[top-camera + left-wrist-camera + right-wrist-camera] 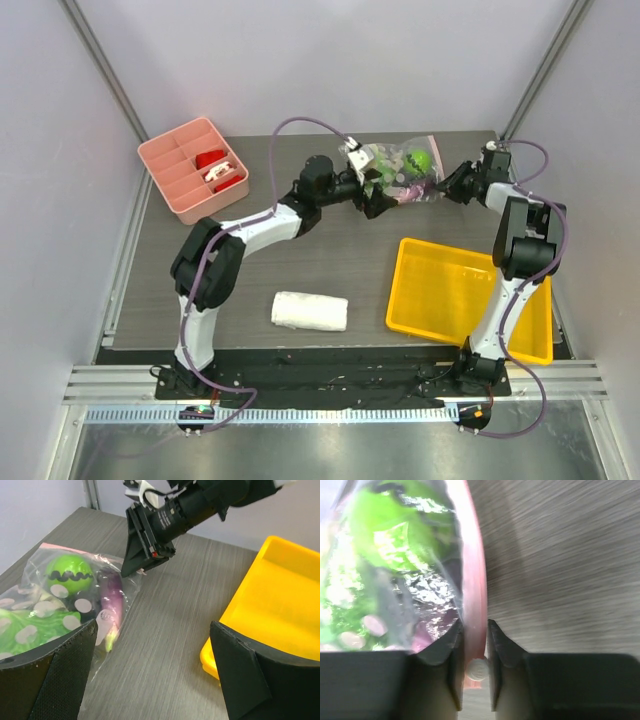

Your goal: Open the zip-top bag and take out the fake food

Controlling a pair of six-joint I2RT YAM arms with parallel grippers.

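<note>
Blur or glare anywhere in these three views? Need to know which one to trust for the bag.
Right wrist: table grain streaked by blur, bright glare patches on the zip-top bag. Left wrist: sharp, only a faint sheen on the plastic. Top external: sharp, evenly lit, soft shadows.

The zip-top bag (pixel 65 605) is glossy crinkled plastic, the table (pixel 170 630) matt woodgrain.
</note>
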